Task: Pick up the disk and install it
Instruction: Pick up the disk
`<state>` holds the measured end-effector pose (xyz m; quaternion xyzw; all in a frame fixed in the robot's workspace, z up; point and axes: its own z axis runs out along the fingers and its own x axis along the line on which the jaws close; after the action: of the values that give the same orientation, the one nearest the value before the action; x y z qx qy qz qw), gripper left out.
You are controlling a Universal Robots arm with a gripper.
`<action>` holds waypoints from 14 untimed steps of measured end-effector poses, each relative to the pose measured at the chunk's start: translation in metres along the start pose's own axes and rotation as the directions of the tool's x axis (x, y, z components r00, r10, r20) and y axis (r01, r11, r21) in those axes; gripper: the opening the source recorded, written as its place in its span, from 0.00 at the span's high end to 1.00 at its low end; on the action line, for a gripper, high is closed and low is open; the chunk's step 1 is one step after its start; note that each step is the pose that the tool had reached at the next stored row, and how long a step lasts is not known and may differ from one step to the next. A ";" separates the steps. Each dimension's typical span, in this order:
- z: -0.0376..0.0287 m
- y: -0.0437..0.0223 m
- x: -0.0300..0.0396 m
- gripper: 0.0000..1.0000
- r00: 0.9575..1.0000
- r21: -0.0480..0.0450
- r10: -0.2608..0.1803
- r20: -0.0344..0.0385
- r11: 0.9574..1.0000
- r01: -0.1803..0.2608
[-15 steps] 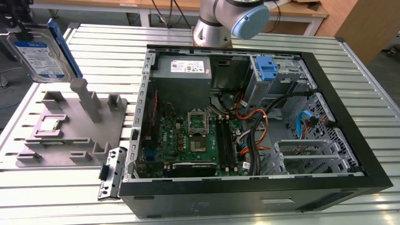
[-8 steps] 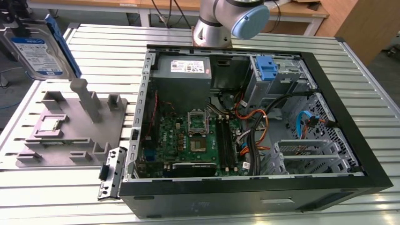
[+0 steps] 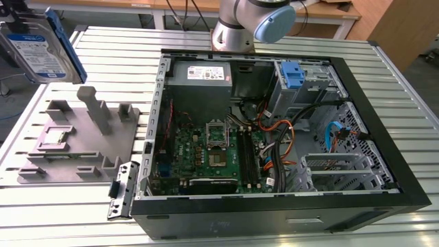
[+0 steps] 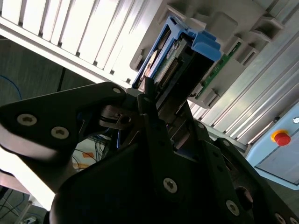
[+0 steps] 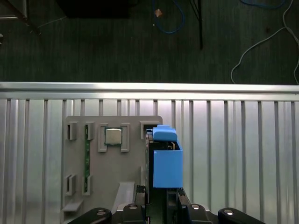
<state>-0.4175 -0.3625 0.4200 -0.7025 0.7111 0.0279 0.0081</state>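
Black claw (image 4: 161, 109) is clenched on the silver-grey hard drive w/ blue plastic carrier frame (image 3: 40, 51), holding it up in the air over the grey plastic parts tray (image 3: 65, 146), not touching it. The tray's slots hold a small square CPU chip (image 5: 112, 136) and a green RAM stick (image 5: 87, 151). The open black PC tower (image 3: 384, 154) lies just beside the tray, on the exterior view's right. Inside it the grey PSU box (image 3: 202, 74) sits nearer the tray, and the blue plastic latch (image 3: 293, 76) further off. All of it sits on the ribbed aluminium table (image 3: 412, 77).
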 end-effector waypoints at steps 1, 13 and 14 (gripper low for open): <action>-0.0020 0.0001 -0.0001 0.65 1.000 0.000 0.000 0.000 1.000 0.000; -0.0268 0.0008 -0.0013 0.65 1.000 0.000 0.000 0.000 1.000 0.000; -0.0283 0.0009 -0.0014 0.65 1.000 0.000 0.000 0.000 1.000 0.000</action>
<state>-0.4176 -0.3625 0.4483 -0.7025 0.7111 0.0279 0.0081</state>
